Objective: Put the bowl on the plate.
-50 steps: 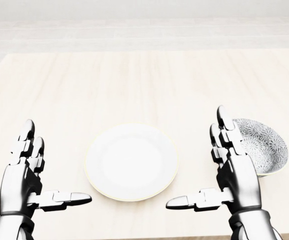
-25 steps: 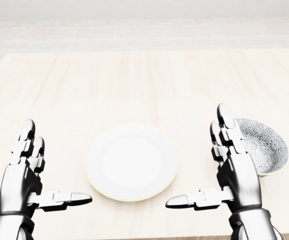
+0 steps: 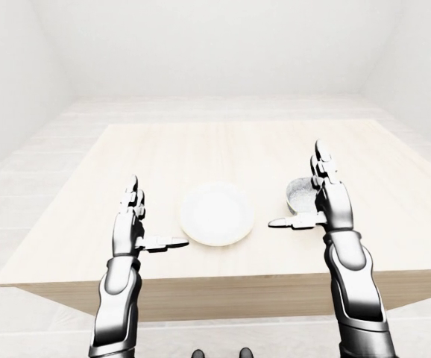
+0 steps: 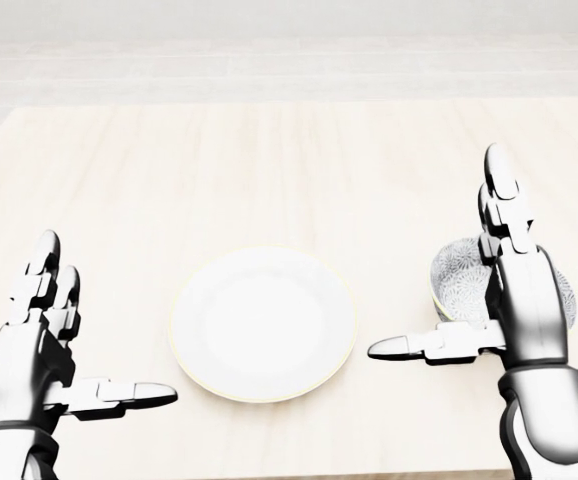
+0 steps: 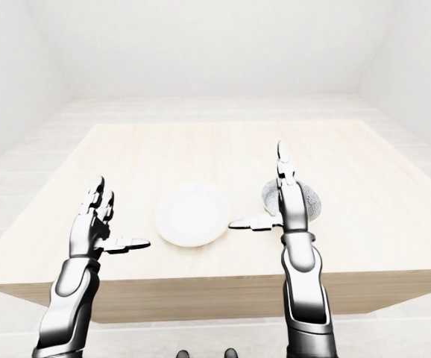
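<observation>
Pale wooden table [image 4: 269,170] holds a white plate [image 4: 262,323] centrally in the head view. A patterned bowl [image 4: 457,282] sits apart to its right, partly behind the right hand [image 4: 525,312], whose fingers are spread and grip nothing. The left hand [image 4: 29,362] hovers left of the plate, equally spread and empty.

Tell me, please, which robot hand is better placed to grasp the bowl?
Right: the right robot hand is open at the patterned bowl, overlapping it in the head view; the left robot hand is across the plate.

A pale wooden table [image 4: 269,170] lies under the left hand [image 4: 34,345]. Light floor [image 3: 223,108] stretches beyond the right hand [image 4: 524,300].
</observation>
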You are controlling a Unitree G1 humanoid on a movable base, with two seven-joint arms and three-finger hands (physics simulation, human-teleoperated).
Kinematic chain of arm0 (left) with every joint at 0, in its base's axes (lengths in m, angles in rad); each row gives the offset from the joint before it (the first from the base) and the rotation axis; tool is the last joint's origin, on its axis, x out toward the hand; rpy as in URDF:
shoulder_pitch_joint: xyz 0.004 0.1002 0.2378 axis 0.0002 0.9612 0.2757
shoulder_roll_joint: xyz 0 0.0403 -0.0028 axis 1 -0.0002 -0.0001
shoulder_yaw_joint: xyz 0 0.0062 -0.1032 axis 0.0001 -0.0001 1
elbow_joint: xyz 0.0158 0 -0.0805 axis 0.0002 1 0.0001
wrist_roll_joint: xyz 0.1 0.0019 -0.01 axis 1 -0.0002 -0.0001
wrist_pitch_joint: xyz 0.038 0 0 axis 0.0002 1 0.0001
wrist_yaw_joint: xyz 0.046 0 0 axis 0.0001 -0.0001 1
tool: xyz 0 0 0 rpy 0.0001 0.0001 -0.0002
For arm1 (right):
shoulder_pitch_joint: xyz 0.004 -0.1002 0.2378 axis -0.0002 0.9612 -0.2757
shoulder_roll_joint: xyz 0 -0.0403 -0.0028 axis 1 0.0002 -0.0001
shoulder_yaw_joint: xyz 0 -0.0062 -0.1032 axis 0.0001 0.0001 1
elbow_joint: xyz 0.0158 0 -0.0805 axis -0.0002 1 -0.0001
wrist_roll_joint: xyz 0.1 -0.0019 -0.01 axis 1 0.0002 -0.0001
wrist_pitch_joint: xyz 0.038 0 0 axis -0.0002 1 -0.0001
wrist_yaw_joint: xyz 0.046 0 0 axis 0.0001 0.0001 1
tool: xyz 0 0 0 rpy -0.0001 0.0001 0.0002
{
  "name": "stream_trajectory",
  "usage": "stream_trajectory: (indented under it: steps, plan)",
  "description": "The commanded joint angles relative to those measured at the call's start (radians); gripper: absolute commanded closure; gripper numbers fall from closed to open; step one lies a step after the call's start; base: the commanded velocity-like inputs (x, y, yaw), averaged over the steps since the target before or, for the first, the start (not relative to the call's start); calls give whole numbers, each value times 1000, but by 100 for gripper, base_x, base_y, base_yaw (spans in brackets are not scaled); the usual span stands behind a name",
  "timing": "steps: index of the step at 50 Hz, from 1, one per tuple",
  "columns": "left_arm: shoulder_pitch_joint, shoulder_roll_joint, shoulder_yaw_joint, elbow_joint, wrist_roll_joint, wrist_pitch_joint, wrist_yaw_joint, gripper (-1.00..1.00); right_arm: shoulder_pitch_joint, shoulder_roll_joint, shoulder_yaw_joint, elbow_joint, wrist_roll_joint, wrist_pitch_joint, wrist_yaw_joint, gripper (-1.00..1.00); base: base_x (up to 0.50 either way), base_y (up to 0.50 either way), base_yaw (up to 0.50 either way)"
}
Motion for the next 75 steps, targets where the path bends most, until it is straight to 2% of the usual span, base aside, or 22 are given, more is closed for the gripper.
stream_trajectory:
  steps: [1,5,11,15,19,22,25,46,53,63,71,75]
  plan:
    - [-5,8,15,-9,2,11,-5,-100,-79,-42,-6,49,-154,0,-20,-100,0,0,0]
    - [-5,9,18,-9,1,9,-8,-100,-103,-51,2,107,-227,0,-50,-100,0,0,0]
    - [-2,10,20,8,7,-11,-13,-100,-109,-57,21,175,-374,0,-102,-100,0,0,0]
    - [-6,12,28,11,-4,-5,-18,-100,-118,-56,15,181,-424,0,-126,-100,0,0,0]
    - [-1,12,28,18,1,-20,-17,-100,-136,-68,6,201,-492,0,-155,-100,0,0,0]
    - [10,12,29,6,-7,-13,-29,-100,-128,-75,-1,195,-524,0,-172,-100,0,0,0]
    - [7,16,36,16,-15,-18,-40,-100,-121,-81,-6,193,-578,0,-217,-100,0,0,0]
    - [-1,10,29,19,-6,-26,-28,-100,-100,-98,-6,219,-742,0,-202,-100,0,0,0]
    - [-5,12,27,14,-2,-18,-27,-100,-98,-100,-5,191,-807,0,-154,-100,0,0,0]
    - [-8,17,34,-7,-6,5,-29,-100,-136,-121,7,303,-912,0,-120,-100,0,0,0]
    - [-10,16,36,-3,-3,1,-27,-100,-163,-135,-6,325,-925,0,-105,-100,0,0,0]
    - [-8,12,32,2,4,-8,-22,-100,-164,-136,-1,354,-940,0,-111,-100,0,0,0]
